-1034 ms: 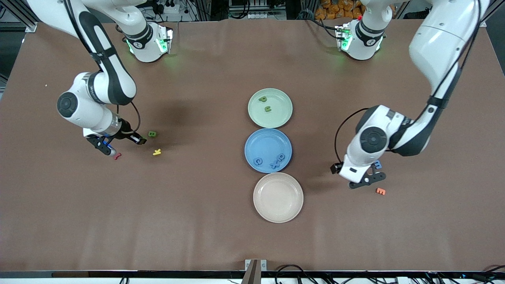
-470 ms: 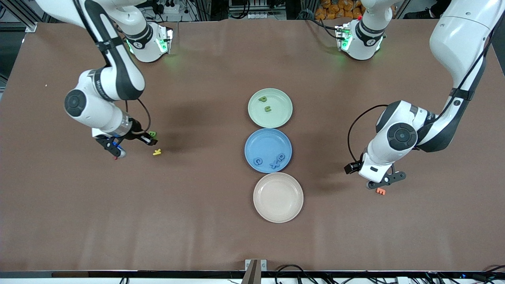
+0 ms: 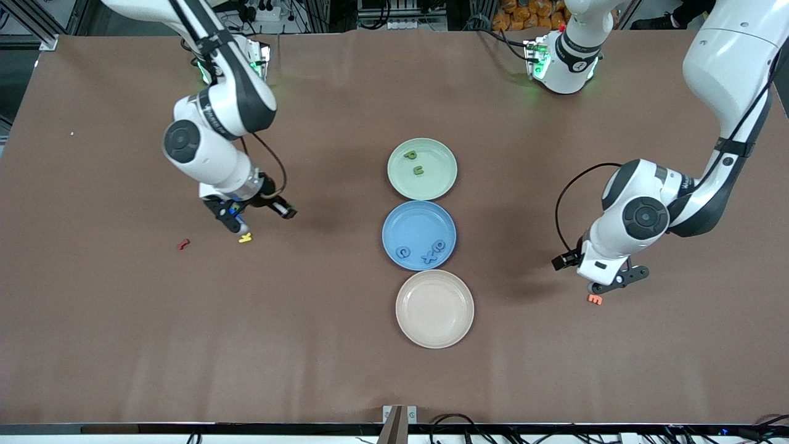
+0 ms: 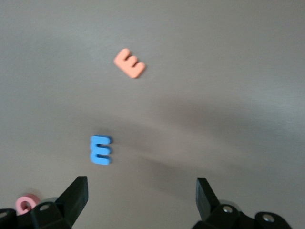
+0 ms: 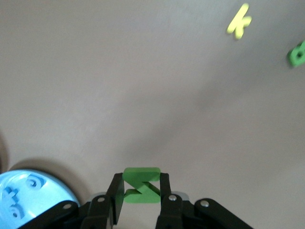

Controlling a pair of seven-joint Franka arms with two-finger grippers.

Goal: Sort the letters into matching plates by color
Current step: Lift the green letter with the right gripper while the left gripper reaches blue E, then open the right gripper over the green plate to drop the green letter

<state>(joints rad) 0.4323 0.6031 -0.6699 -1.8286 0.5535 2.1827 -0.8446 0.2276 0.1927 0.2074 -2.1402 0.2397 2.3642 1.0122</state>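
right gripper [image 5: 139, 202]: clamped on a green letter [image 5: 141, 185] – looks like a Z, pinched by its sides, flat face toward the wrist cam; up in the air over the bare table near the yellow K [image 3: 245, 237]

left gripper [image 4: 140, 200]: jaws spread wide, nothing in them, hanging over the blue E [image 4: 100, 150] at the left arm's end

blue E: flat on the table, long axis running roughly along the gripper's reach, prongs pointing sideways across it

orange E [image 3: 595, 299]: flat, near the blue E

green plate [image 3: 439, 182]: two green letters in it

blue plate [image 3: 407, 225]: blue letters inside – sits between the green plate and the beige plate [image 3: 434, 330]
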